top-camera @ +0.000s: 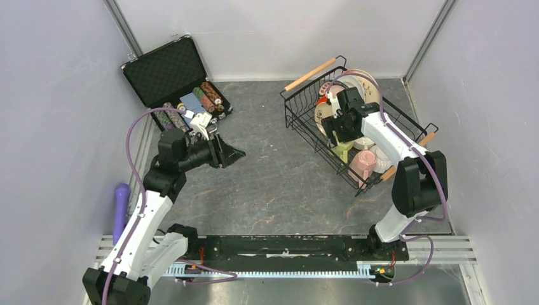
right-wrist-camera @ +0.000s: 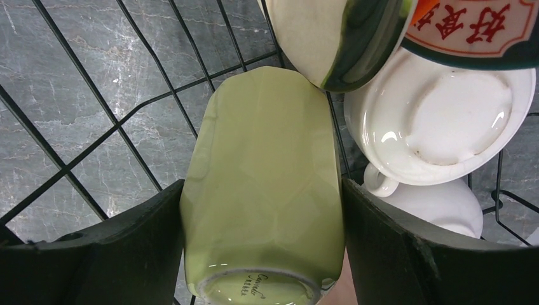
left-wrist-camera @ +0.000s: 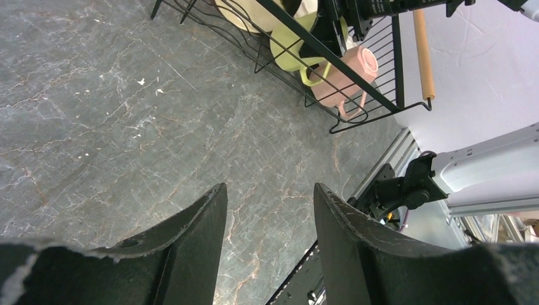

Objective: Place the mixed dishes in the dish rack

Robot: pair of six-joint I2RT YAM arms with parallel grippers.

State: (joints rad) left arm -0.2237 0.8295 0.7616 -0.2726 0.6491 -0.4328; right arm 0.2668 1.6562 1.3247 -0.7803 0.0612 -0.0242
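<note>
We see a grey, marble-veined bench (top-camera: pixel 279 184) walled by pale panels (top-camera: pixel 57 95). At two o'clock stands the black wire dish rack (top-camera: pixel 299 115) with wooden rod handles (top-camera: pixel 309 74), plates (top-camera: pixel 372 89) and a pink mug (top-camera: pixel 362 164) inside. Our right jaws clasp the glossy, faceted yellow-green mug (right-wrist-camera: pixel 260 190) within it; our left jaws hang parted, empty, at nine o'clock.

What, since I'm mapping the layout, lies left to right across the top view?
Purple object → left gripper → dish rack. The case and the right gripper, shut on the green mug, overlap others, so omitted.
</note>
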